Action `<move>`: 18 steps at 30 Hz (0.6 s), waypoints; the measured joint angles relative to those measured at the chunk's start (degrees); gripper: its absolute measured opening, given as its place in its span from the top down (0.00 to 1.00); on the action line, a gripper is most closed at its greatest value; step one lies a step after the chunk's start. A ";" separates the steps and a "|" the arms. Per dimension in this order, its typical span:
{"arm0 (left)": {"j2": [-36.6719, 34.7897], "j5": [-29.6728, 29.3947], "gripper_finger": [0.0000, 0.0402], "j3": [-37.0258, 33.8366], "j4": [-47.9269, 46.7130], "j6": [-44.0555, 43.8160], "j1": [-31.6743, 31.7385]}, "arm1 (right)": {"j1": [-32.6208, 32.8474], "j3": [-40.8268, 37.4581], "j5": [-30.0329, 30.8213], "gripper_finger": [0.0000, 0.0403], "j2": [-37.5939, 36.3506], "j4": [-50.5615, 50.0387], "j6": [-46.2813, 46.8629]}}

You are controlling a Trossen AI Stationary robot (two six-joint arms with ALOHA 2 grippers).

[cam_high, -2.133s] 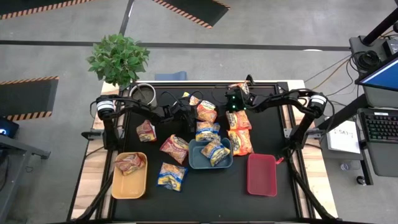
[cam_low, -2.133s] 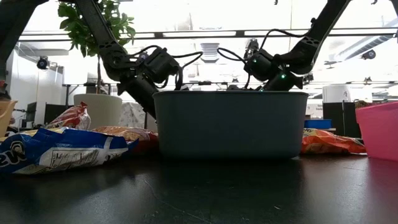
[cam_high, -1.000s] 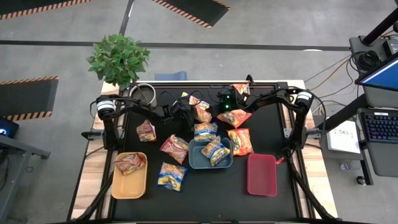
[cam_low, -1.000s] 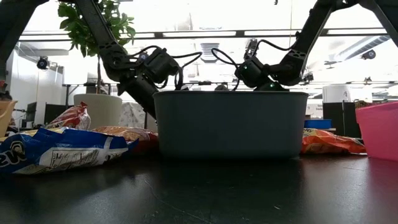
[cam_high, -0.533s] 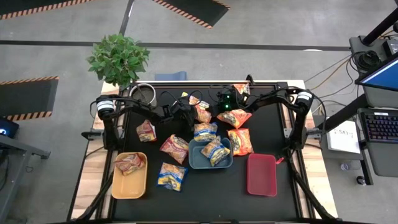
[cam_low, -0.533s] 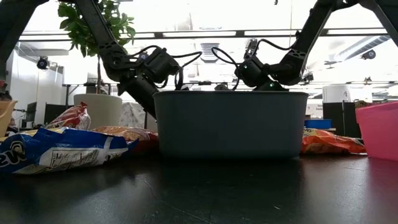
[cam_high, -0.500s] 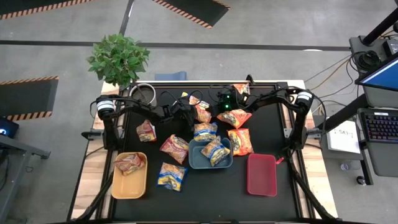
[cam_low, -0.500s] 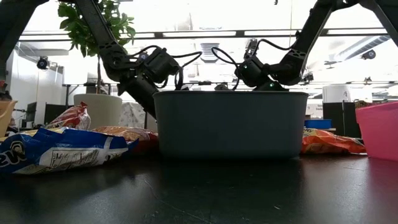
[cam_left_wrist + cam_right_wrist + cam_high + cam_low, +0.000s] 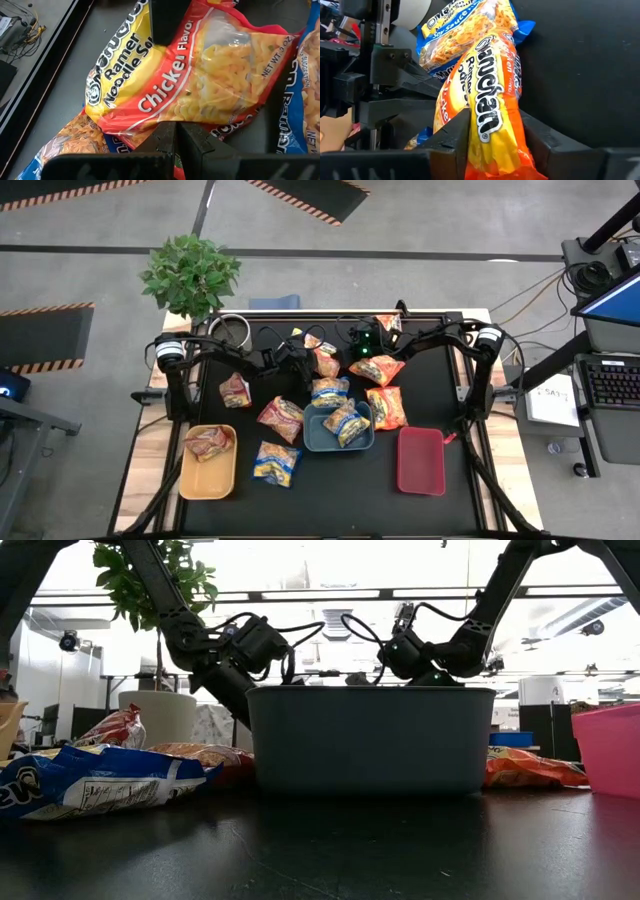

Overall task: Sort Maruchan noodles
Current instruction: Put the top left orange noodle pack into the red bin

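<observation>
Right gripper (image 9: 492, 150): I see its jaws partly spread, one on each side of an orange chicken packet (image 9: 492, 115), both pressing on it. In the high view this gripper (image 9: 362, 358) sits at about 12 o'clock on the table (image 9: 440, 500), with the orange packet (image 9: 378, 368) just beside it.

Left gripper (image 9: 177, 142): jaws pressed together, pinching the edge of a red-and-yellow chicken packet (image 9: 200, 85). In the high view it (image 9: 300, 365) sits at about 11 o'clock, and that packet (image 9: 325, 363) lies at its 3 o'clock side.

Maruchan noodles: flat, crinkly packets, printed wrappers with clear windows showing the noodle block. Loose on the table: a maroon packet (image 9: 236, 390) at 9 o'clock, another maroon one (image 9: 281, 418) near centre, a blue-and-yellow one (image 9: 276, 463) at 7 o'clock, an orange one (image 9: 387, 408) at 3 o'clock, a blue one (image 9: 330, 390) touching the blue tray's far rim, an orange one (image 9: 387, 323) at the far edge.

Containers:
- Yellow tray (image 9: 207, 480), 8 o'clock: one maroon packet (image 9: 208, 443).
- Blue tray (image 9: 312, 442), centre: one blue-and-yellow packet (image 9: 346, 423).
- Red tray (image 9: 421, 461), 5 o'clock: no packet.
</observation>
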 joint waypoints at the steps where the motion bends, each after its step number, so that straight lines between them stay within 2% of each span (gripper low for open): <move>1: 0.00 0.00 1.00 0.00 -0.02 -0.01 0.00 | 0.01 0.00 0.01 0.72 0.00 0.11 0.01; 14: 0.00 -0.03 1.00 0.00 0.93 -1.32 0.00 | 0.00 -0.02 0.01 0.72 0.00 0.27 0.02; 18: -0.34 -0.02 0.95 0.00 0.89 -1.30 0.00 | -0.13 -0.02 -0.01 0.72 0.00 0.31 0.02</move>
